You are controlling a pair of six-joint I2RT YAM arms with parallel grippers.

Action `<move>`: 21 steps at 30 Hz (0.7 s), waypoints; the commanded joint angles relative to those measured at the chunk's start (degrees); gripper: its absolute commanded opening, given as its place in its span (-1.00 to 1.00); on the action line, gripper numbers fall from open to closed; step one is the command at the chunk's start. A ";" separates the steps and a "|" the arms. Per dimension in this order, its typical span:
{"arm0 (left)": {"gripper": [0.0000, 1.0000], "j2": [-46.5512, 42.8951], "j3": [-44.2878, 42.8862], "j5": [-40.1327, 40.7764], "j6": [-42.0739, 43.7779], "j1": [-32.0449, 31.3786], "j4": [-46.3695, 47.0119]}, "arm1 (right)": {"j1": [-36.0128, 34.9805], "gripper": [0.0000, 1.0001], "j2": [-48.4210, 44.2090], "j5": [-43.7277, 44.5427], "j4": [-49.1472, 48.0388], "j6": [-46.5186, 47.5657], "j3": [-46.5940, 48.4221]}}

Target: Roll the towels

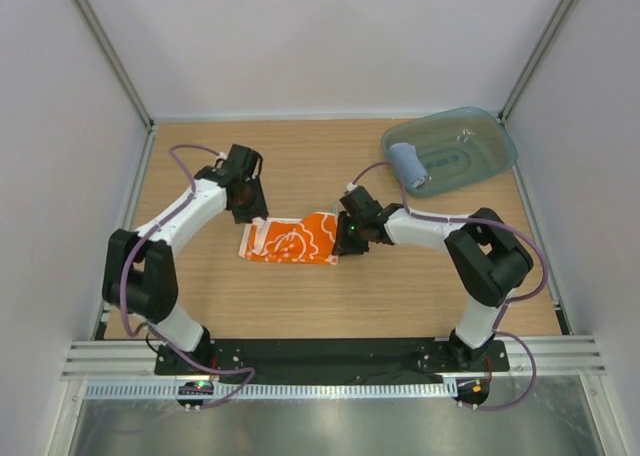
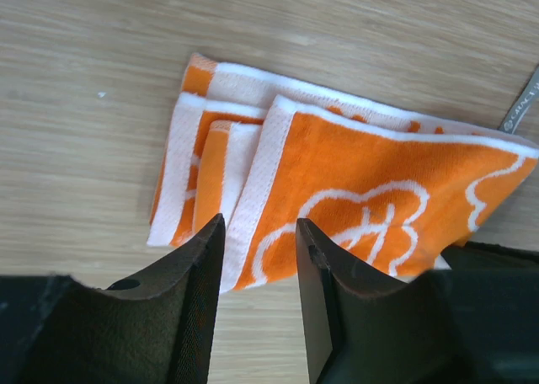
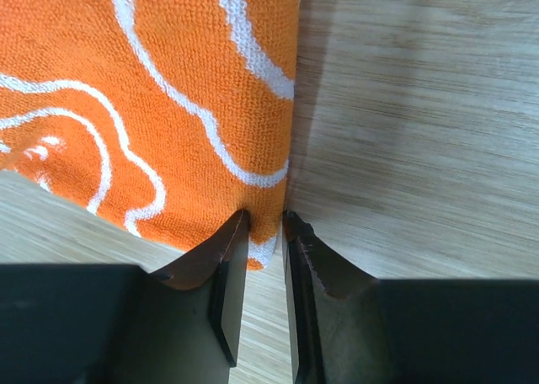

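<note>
The white and orange towel (image 1: 292, 241) lies folded in layers on the wooden table, its orange side with white outlines up. It shows in the left wrist view (image 2: 362, 173) and the right wrist view (image 3: 152, 89). My left gripper (image 1: 250, 208) hovers at the towel's far left end; in its own view it (image 2: 259, 224) is open and empty above the towel's edge. My right gripper (image 1: 345, 238) is at the towel's right end, and its jaws (image 3: 265, 218) are closing on that corner. The light blue towel (image 1: 408, 166) lies rolled up in the tray.
The translucent teal tray (image 1: 490, 126) stands at the back right of the table. A grey metal tool lies near the towel's far right corner. Walls enclose the table on the left, back and right.
</note>
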State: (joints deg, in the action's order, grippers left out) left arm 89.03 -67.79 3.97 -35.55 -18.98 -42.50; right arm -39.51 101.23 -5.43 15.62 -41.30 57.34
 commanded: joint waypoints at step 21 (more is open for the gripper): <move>-0.99 15.73 -4.46 2.27 -1.63 -2.99 5.32 | -0.04 -0.44 0.99 1.83 4.69 3.42 -3.73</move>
State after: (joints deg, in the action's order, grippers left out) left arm 104.40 -71.46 4.84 -37.06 -21.80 -38.61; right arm -39.51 100.64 -5.52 14.28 -40.14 56.21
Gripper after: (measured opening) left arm 0.011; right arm 0.282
